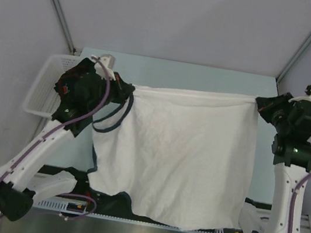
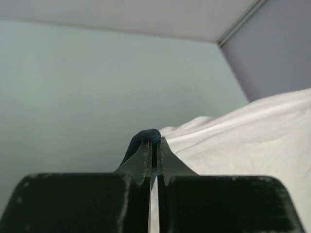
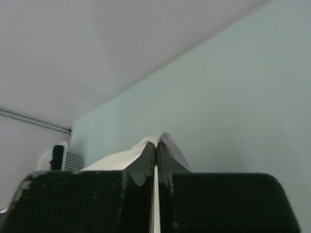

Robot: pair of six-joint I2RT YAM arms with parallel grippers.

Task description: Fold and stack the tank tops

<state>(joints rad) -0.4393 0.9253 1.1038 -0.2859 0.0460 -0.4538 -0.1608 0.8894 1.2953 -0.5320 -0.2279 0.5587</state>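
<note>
The white tank top [image 1: 179, 156] hangs stretched between both grippers above the table, its plain side up, dark trim looping at its left edge [image 1: 113, 119]. My left gripper [image 1: 129, 90] is shut on its top left corner; in the left wrist view the closed jaws pinch dark trim [image 2: 146, 136] beside white cloth [image 2: 252, 141]. My right gripper [image 1: 259, 103] is shut on the top right corner; the right wrist view shows white cloth [image 3: 146, 148] nipped between the closed jaws. Dark trim also shows at the white top's lower edge near the front.
A white plastic basket [image 1: 45, 84] stands at the table's far left, behind the left arm. The pale table [image 1: 209, 78] runs back to the grey walls. A metal rail [image 1: 144, 222] lines the front edge.
</note>
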